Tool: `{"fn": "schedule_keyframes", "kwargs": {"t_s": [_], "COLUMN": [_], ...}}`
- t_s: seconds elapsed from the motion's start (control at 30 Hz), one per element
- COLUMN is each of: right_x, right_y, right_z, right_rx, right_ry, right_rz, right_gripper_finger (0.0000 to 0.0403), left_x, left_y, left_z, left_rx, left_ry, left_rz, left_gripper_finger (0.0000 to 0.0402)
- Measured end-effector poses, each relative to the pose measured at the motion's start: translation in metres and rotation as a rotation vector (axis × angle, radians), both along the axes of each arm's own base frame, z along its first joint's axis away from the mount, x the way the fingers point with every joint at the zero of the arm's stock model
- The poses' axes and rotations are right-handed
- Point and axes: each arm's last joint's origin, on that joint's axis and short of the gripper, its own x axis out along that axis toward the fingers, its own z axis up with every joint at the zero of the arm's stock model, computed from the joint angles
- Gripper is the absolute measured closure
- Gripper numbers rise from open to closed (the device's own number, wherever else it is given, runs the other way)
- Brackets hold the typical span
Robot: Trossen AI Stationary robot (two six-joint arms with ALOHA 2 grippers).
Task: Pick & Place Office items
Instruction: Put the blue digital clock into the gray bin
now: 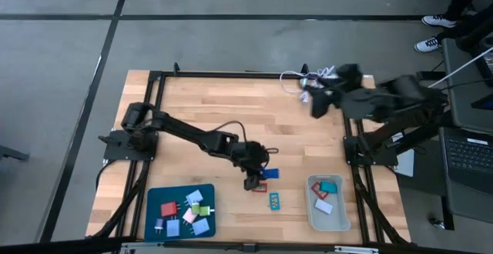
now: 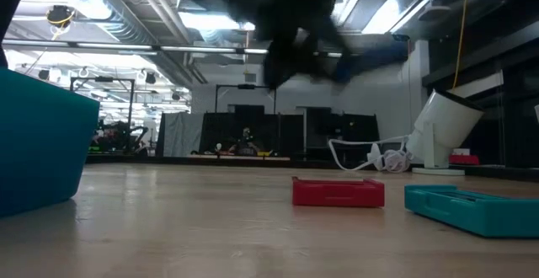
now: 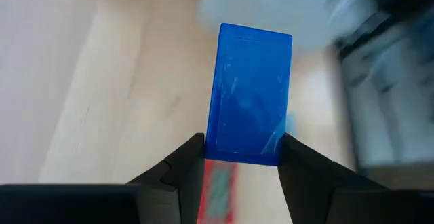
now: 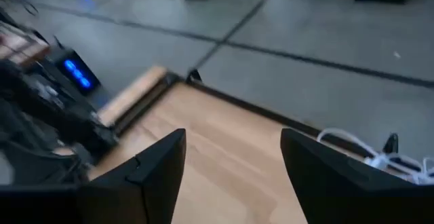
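**Blue piece clamped endwise, grey bin off toward the right arm**

The left gripper point(image 3: 241, 157) holds a blue piece point(image 3: 249, 91) by one short end — its long axis runs straight out ahead of the jaws, which are closed on its two long edges. In the high view the gripper hangs over mid-table, above the red piece point(image 1: 259, 186) and teal piece point(image 1: 275, 200) lying on the wood. The grey bin point(image 1: 328, 218), already holding a few pieces, lies to that gripper's right, nearer the table's front edge — the likely drop point. The blue tray point(image 1: 154, 208) sits on the other side. The right gripper point(image 4: 230, 176) is moving with jaws apart and empty, over the back edge.
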Motion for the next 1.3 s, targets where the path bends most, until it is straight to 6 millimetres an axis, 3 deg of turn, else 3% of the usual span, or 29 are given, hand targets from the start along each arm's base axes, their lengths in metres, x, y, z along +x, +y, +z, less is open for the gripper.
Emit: {"fn": "schedule_keyframes", "kwargs": {"t_s": [0.1, 0.2, 0.33, 0.57, 0.67, 1.0, 1.13, 1.3], "right_x": [-0.027, -0.047, -0.049, -0.038, -0.040, -0.054, -0.056, -0.051], "right_y": [0.005, 0.008, 0.016, 0.035, 0.042, 0.066, 0.073, 0.083], "right_z": [0.007, 0.002, -0.015, -0.069, -0.084, -0.091, -0.090, -0.085], "right_rx": [-0.017, -0.004, 0.022, 0.138, 0.167, 0.323, 0.320, 0.297], "right_ry": [-0.053, -0.076, -0.068, 0.037, 0.008, 0.017, -0.049, -0.050], "right_rz": [-0.008, -0.020, -0.004, -0.018, -0.041, 0.084, 0.101, 0.212], "right_gripper_finger": [0.0158, 0.0158, 0.0158, 0.0158, 0.0158, 0.0158, 0.0158, 0.0158], "left_x": [0.005, 0.011, 0.022, 0.044, 0.052, 0.065, 0.069, 0.066], "left_y": [0.007, 0.012, 0.011, 0.016, 0.019, 0.039, 0.053, 0.075], "left_z": [0.028, 0.046, 0.069, 0.074, 0.063, 0.040, 0.060, 0.077], "left_rx": [-0.054, -0.080, -0.041, -0.029, -0.055, -0.087, -0.184, -0.479], "left_ry": [-0.185, -0.263, -0.325, -0.334, -0.307, -0.274, -0.424, -0.464], "left_rz": [-0.036, -0.053, -0.093, -0.127, -0.157, -0.146, -0.195, -0.397], "left_gripper_finger": [0.0249, 0.0249, 0.0249, 0.0249, 0.0249, 0.0249, 0.0249, 0.0249]}}
